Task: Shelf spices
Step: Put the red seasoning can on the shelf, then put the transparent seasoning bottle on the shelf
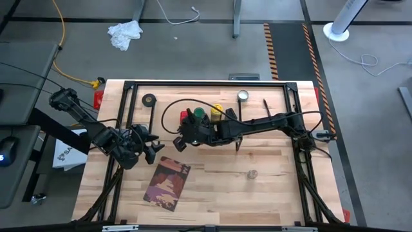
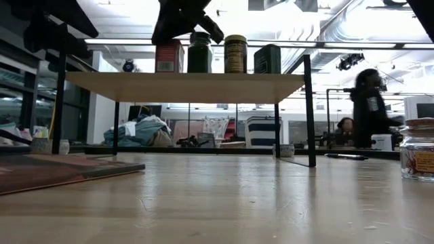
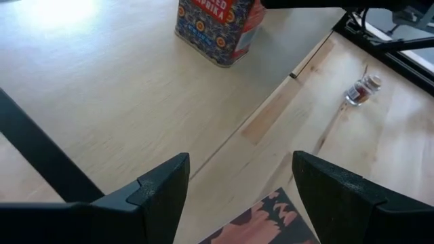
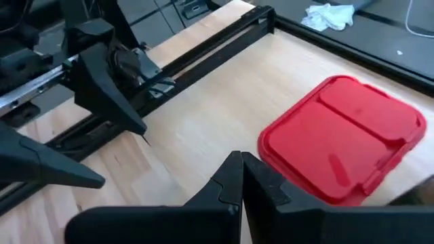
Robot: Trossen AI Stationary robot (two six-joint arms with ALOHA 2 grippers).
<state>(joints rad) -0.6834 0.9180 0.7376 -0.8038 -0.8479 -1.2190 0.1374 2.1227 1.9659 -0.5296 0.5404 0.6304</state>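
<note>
On the pale wood shelf [image 2: 183,87] four spices stand in a row: red box [image 2: 168,56], green-topped jar [image 2: 200,53], yellow-topped jar [image 2: 235,54] and dark grey tin [image 2: 268,59]. The clear glass jar [image 2: 417,149] stands on the table, off the shelf, near the front edge [image 1: 252,174]. My right gripper [image 4: 241,177] is shut and hangs over the shelf, just beside the red box's lid [image 4: 346,146]. My left gripper [image 3: 237,183] is open above the shelf's near left edge [image 1: 153,147], with nothing between its fingers.
A brown-and-maroon book [image 1: 167,183] lies on the table in front of the left gripper. A black tape roll [image 1: 149,100] and a round silver-topped thing [image 1: 243,96] sit near the far edge. The shelf's black legs [image 2: 308,112] stand at its corners.
</note>
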